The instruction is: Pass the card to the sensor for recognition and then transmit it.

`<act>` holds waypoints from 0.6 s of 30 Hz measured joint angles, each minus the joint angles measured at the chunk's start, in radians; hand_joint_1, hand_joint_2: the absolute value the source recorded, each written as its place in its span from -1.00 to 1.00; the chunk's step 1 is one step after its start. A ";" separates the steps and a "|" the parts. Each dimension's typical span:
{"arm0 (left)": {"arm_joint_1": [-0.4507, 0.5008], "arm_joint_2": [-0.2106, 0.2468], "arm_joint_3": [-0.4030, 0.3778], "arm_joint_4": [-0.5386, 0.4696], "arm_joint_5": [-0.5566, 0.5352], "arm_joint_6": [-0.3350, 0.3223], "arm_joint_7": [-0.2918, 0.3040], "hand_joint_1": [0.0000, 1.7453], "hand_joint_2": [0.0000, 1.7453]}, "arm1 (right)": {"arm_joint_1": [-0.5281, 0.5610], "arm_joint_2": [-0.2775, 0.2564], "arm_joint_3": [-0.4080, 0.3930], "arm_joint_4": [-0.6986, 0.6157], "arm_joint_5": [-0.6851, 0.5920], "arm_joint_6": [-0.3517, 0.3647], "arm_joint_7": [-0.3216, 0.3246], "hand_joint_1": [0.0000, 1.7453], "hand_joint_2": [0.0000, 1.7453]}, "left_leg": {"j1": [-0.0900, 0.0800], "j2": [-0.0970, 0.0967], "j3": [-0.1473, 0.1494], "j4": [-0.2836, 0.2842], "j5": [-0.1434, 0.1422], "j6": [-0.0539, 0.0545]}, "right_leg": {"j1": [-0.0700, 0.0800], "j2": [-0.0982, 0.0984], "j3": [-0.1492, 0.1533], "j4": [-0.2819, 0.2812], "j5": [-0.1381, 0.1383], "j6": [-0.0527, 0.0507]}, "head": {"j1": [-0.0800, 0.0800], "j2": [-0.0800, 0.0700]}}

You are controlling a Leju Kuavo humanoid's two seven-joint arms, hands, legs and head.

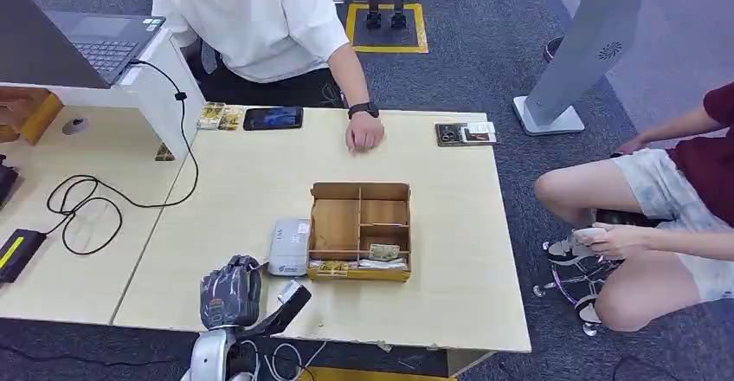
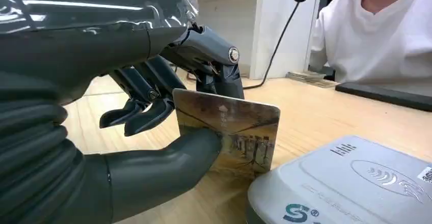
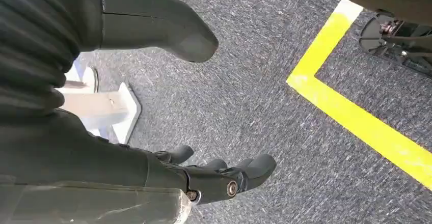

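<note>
Closest to the left wrist camera, the robot's grey ribbed left hand [image 2: 153, 127] is pinching a thin rectangular card with a brownish printed picture [image 2: 229, 132], its thick thumb pressing one face while the darker fingers [image 2: 137, 107] are curling behind the other. From where I am standing, the card is being held on edge, its long axis running roughly level with the pale wooden table [image 1: 242, 190], with the free end sticking out past the thumb toward the flat light-grey card reader with the wave symbol on its top [image 2: 356, 183]. That reader is lying just beside the card, slightly lower than it and off its free end, so I judge the coming move is turning on carrying the card sideways and over the reader's marked face. In the head view the left hand [image 1: 230, 291] is hovering at the near table edge, right next to the reader [image 1: 289, 246], which is sitting against the open cardboard box with dividers [image 1: 360, 229]. The right hand [image 3: 219, 175] is hanging down over grey carpet with a yellow line, its fingers loosely apart and holding nothing, so the left hand is clearly the nearer one. The card itself looks stiff, glossy and unbent, with a small arrow mark near its upper edge. A person in a white shirt [image 1: 260, 17] is sitting across the table, one hand resting on it.
</note>
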 joint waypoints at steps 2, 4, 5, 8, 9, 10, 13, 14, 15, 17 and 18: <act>0.000 0.000 0.000 0.000 0.019 0.018 -0.003 1.00 1.00 | -0.001 -0.001 0.002 0.000 -0.003 -0.003 0.000 -1.00 1.00 | 0.000 0.000 0.000 0.000 0.000 0.000 | 0.000 0.000 0.000 0.000 0.000 0.000 | 0.000 0.000; -0.002 0.000 0.000 -0.004 0.045 0.031 -0.024 1.00 1.00 | -0.002 -0.001 0.007 -0.002 -0.016 -0.013 0.000 -1.00 1.00 | 0.000 0.000 0.000 0.000 0.000 0.000 | 0.000 0.000 0.000 0.000 0.000 0.000 | 0.000 0.000; -0.001 0.000 0.000 -0.016 0.060 0.032 -0.041 1.00 1.00 | -0.003 -0.002 0.011 -0.003 -0.017 -0.019 0.002 -1.00 1.00 | 0.000 0.000 0.000 0.000 0.000 0.000 | 0.000 0.000 0.000 0.000 0.000 0.000 | 0.000 0.000; 0.002 -0.005 0.006 -0.057 0.090 0.032 -0.104 1.00 1.00 | -0.004 -0.007 0.025 -0.014 -0.030 -0.034 0.006 -1.00 1.00 | 0.000 0.000 0.000 0.000 0.000 0.000 | 0.000 0.000 0.000 0.000 0.000 0.000 | 0.000 0.000; 0.005 -0.012 0.013 -0.078 0.099 0.032 -0.133 1.00 1.00 | -0.004 -0.010 0.029 -0.019 -0.036 -0.039 0.008 -1.00 1.00 | 0.000 0.000 0.000 0.000 0.000 0.000 | 0.000 0.000 0.000 0.000 0.000 0.000 | 0.000 0.000; 0.004 -0.018 0.020 -0.092 0.103 0.032 -0.148 1.00 1.00 | -0.004 -0.011 0.034 -0.023 -0.037 -0.041 0.009 -1.00 1.00 | 0.000 0.000 0.000 0.000 0.000 0.000 | 0.000 0.000 0.000 0.000 0.000 0.000 | 0.000 0.000; 0.004 -0.018 0.020 -0.092 0.103 0.032 -0.148 1.00 1.00 | -0.004 -0.011 0.034 -0.023 -0.037 -0.041 0.009 -1.00 1.00 | 0.000 0.000 0.000 0.000 0.000 0.000 | 0.000 0.000 0.000 0.000 0.000 0.000 | 0.000 0.000; 0.004 -0.018 0.020 -0.092 0.103 0.032 -0.148 1.00 1.00 | -0.004 -0.011 0.034 -0.023 -0.037 -0.041 0.009 -1.00 1.00 | 0.000 0.000 0.000 0.000 0.000 0.000 | 0.000 0.000 0.000 0.000 0.000 0.000 | 0.000 0.000; 0.004 -0.018 0.020 -0.092 0.103 0.032 -0.148 1.00 1.00 | -0.004 -0.011 0.034 -0.023 -0.037 -0.041 0.009 -1.00 1.00 | 0.000 0.000 0.000 0.000 0.000 0.000 | 0.000 0.000 0.000 0.000 0.000 0.000 | 0.000 0.000; 0.004 -0.018 0.021 -0.094 0.103 0.032 -0.148 1.00 1.00 | -0.004 -0.011 0.034 -0.023 -0.037 -0.041 0.009 -1.00 1.00 | 0.000 0.000 0.000 0.000 0.000 0.000 | 0.000 0.000 0.000 0.000 0.000 0.000 | 0.000 0.000; 0.003 -0.019 0.023 -0.096 0.104 0.033 -0.152 1.00 1.00 | -0.004 -0.012 0.035 -0.024 -0.037 -0.042 0.009 -1.00 1.00 | 0.000 0.000 0.000 0.000 0.000 0.000 | 0.000 0.000 0.000 0.000 0.000 0.000 | 0.000 0.000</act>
